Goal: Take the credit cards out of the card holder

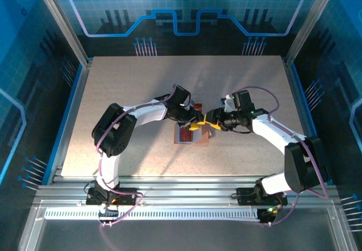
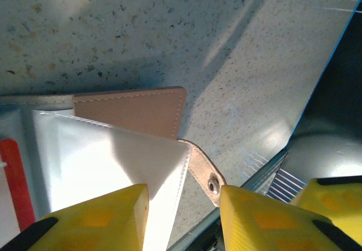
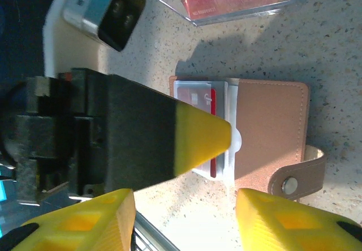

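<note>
Right wrist view: card holder (image 3: 271, 126) open on the table (image 3: 334, 47), centre-right of frame; extraction step.
Both released, left pincer (image 2: 181, 220) and right pincer (image 3: 184, 217); next, one should pinch the exposed edge of the pocketed credit card (image 3: 212, 101).

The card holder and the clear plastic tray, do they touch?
Apart. The right wrist view shows bare table between the card holder and the clear plastic tray.
</note>
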Tool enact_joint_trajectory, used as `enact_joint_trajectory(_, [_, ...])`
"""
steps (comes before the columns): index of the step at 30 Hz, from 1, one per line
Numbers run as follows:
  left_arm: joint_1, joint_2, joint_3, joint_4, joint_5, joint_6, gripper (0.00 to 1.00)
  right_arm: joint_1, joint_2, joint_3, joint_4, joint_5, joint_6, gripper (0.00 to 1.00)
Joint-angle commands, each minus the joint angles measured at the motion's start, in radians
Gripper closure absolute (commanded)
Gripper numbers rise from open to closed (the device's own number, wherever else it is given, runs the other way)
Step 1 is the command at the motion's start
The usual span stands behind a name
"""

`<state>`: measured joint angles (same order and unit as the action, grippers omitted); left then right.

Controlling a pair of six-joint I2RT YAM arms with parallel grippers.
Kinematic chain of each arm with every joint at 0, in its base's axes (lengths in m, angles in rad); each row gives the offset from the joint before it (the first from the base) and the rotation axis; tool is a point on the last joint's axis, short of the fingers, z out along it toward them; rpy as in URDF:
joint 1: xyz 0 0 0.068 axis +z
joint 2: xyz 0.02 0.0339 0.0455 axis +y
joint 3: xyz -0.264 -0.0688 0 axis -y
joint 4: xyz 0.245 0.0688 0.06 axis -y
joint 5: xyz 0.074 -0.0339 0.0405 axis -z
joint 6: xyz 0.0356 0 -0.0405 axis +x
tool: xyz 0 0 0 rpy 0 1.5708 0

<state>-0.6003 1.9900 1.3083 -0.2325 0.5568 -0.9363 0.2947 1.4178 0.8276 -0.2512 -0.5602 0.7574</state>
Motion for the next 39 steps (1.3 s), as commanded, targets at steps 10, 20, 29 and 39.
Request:
enact_joint_trajectory(10, [-0.039,0.083,0.073,-0.032,0.029,0.009,0.59,-0.014,-0.046,-0.053,0.010,0.001,0.004,0.48])
enact_joint_trajectory(20, [-0.032,0.047,0.046,-0.019,0.018,0.005,0.59,-0.007,-0.040,-0.039,0.012,0.001,0.011,0.48])
enact_joint_trajectory(29, [0.010,-0.048,-0.025,-0.023,-0.014,0.014,0.59,0.026,-0.015,-0.015,0.016,0.009,0.020,0.49])
enact_joint_trajectory(39, [0.082,-0.160,-0.172,0.014,-0.030,0.012,0.60,0.092,0.078,0.041,0.035,0.011,0.031,0.51])
